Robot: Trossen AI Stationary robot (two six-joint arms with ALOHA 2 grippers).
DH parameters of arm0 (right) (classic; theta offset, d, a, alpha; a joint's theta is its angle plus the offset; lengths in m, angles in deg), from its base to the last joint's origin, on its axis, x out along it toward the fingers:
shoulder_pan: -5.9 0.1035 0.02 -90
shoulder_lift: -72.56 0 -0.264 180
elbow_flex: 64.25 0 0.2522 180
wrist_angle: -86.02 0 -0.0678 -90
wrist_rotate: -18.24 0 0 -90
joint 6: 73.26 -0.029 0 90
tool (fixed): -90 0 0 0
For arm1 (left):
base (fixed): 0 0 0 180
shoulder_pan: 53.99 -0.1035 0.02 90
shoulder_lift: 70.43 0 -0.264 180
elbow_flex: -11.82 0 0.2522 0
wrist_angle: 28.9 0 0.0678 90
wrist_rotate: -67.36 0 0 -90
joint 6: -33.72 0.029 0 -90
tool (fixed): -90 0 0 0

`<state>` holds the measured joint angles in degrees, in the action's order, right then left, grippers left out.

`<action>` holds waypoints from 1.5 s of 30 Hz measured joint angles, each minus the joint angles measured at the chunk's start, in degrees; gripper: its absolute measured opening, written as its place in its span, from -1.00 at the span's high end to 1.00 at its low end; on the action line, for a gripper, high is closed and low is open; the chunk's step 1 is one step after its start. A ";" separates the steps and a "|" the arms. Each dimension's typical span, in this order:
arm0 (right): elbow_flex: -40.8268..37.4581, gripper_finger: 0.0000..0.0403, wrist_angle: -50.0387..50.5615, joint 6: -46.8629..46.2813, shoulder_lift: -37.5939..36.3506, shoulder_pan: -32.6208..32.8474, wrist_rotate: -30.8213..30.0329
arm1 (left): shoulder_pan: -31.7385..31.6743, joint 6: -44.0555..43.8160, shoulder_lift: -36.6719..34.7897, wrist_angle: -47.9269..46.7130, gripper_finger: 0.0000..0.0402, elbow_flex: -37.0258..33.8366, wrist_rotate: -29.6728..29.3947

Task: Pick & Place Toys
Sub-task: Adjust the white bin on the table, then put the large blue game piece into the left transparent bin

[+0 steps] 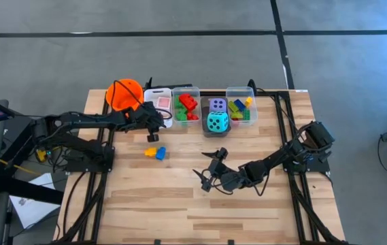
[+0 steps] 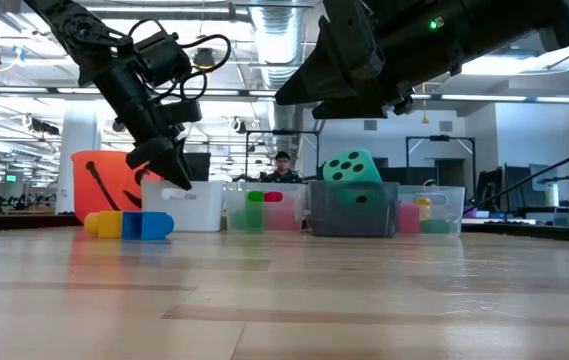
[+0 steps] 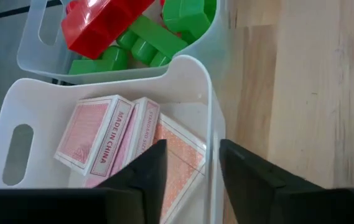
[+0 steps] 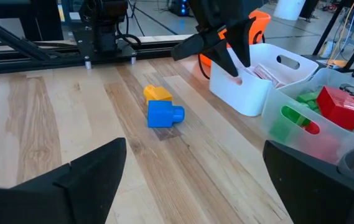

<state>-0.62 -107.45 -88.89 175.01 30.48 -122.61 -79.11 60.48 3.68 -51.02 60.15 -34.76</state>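
Over card bin's (image 3: pixel 209 134) near rim: left claw (image 3: pixel 189 171) apart, empty; right claw (image 1: pixel 209 170) apart mid-table.

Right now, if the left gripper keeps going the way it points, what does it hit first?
Probably the pink-white cards in the white bin. The left gripper, open, straddles the bin's side wall, so one finger may meet the rim first; depth is unclear.

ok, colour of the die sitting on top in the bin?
Teal die with black dots, clearest in the high view.
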 joint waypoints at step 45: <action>-0.02 -0.85 0.69 0.10 0.00 0.00 -0.02 | 55.27 -30.32 10.32 -14.21 -0.18 -0.04 -44.52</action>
<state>-0.64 -106.75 -88.80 175.01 30.48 -122.63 -23.84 30.16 14.00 -65.23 60.11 -79.28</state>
